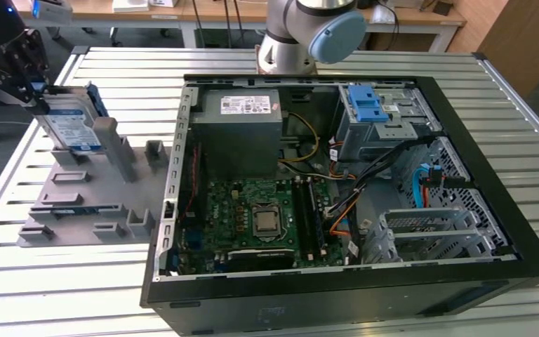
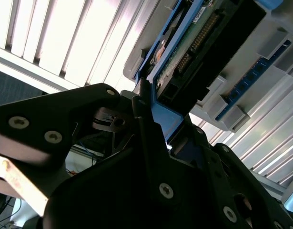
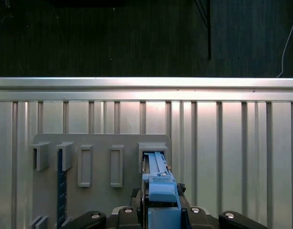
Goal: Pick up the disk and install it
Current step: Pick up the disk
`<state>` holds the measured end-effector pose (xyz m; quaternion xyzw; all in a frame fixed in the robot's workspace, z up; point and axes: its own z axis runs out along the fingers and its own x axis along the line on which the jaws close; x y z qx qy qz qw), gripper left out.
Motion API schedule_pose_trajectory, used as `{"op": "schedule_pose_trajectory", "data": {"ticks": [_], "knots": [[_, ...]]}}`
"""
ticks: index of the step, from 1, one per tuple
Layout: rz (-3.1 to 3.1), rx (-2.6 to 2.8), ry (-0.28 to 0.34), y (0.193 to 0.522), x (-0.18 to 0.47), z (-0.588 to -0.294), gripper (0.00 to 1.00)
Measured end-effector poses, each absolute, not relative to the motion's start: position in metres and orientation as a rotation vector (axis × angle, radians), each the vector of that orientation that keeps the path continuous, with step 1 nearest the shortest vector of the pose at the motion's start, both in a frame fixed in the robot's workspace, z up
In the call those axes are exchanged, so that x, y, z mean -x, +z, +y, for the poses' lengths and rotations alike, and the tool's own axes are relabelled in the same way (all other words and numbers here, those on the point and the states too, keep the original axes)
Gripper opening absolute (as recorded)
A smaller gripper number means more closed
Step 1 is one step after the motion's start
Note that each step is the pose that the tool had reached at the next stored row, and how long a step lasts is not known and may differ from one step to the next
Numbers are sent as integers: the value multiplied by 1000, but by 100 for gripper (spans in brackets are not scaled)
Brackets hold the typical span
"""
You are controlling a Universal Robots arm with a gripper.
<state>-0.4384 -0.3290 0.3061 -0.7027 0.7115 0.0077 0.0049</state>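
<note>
- The rack (image 1: 75,205) lies on the table (image 1: 45,298), by its edge at the exterior view's left
- The computer case (image 1: 494,277) sits just beside the rack, toward the exterior view's right
- The disk (image 1: 71,128) stands in a rack slot, clasped by my gripper (image 1: 37,98)
</note>
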Motion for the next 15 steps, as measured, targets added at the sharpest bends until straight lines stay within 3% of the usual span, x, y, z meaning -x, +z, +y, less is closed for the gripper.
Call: {"op": "schedule_pose_trajectory", "data": {"ticks": [15], "knots": [[2228, 2201, 24, 311, 438, -329, 36]]}}
